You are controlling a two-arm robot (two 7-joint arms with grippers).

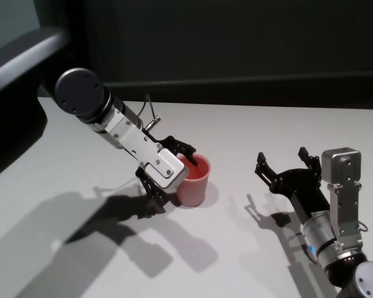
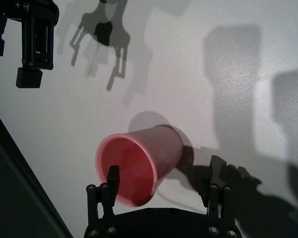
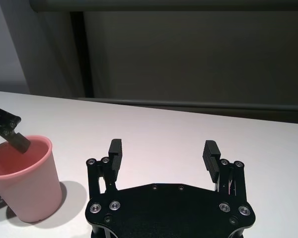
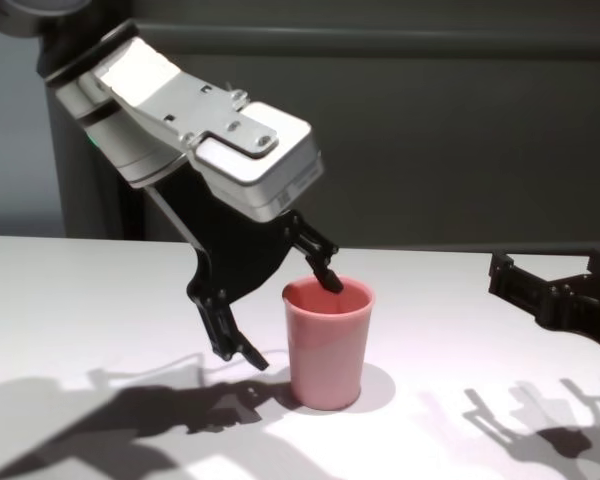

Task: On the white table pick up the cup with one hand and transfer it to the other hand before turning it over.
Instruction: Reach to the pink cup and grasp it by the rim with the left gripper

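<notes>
Pink cup upright, mouth up; open left pincer straddles rim; right pincer open.

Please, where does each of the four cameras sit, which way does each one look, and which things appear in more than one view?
Head: high, looking down on the white table; both arms show, left hand at the cup, right hand apart.
Chest: low, facing forward; left hand straddles the cup's rim.
Left wrist: looks down past its own fingers into the cup.
Right wrist: looks across the table over its own open hand.
Shared: the cup appears in all four.
</notes>
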